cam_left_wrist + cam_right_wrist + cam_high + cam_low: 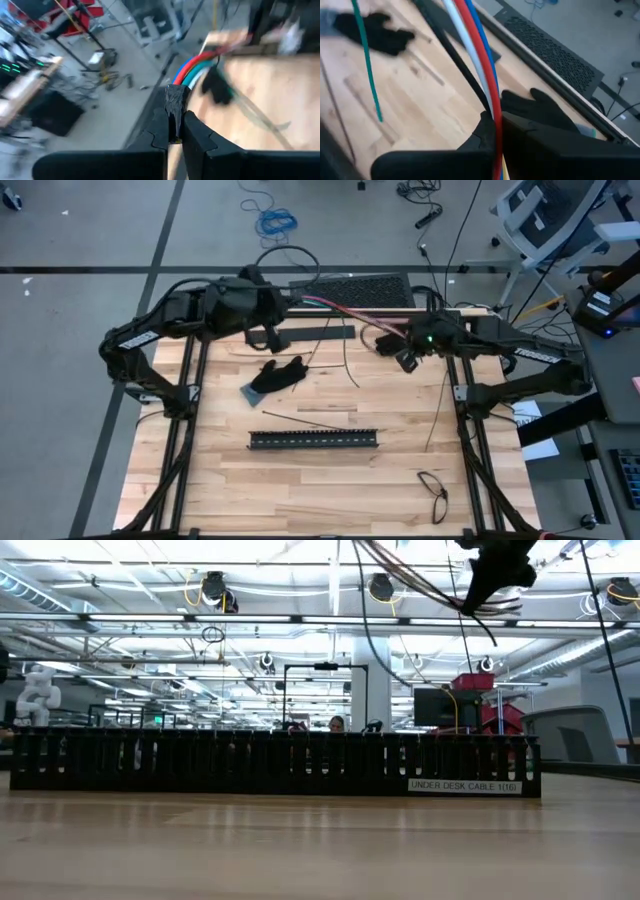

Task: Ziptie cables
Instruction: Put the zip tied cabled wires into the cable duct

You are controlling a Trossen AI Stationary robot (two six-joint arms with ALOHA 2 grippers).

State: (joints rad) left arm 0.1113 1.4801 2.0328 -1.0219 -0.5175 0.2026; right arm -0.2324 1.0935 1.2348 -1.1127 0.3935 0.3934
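Left wrist view: the left gripper pinches the cables (taped end); beyond them, the right gripper squeezes them too.

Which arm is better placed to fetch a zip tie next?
Likely right: the right gripper grips the cables mid-length near a thin black strip; the left gripper holds their taped end.

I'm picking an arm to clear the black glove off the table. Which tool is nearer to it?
Left. The left tool sits just beyond the black glove, holding the cables. The right tool grips them farther off to the glove's right.
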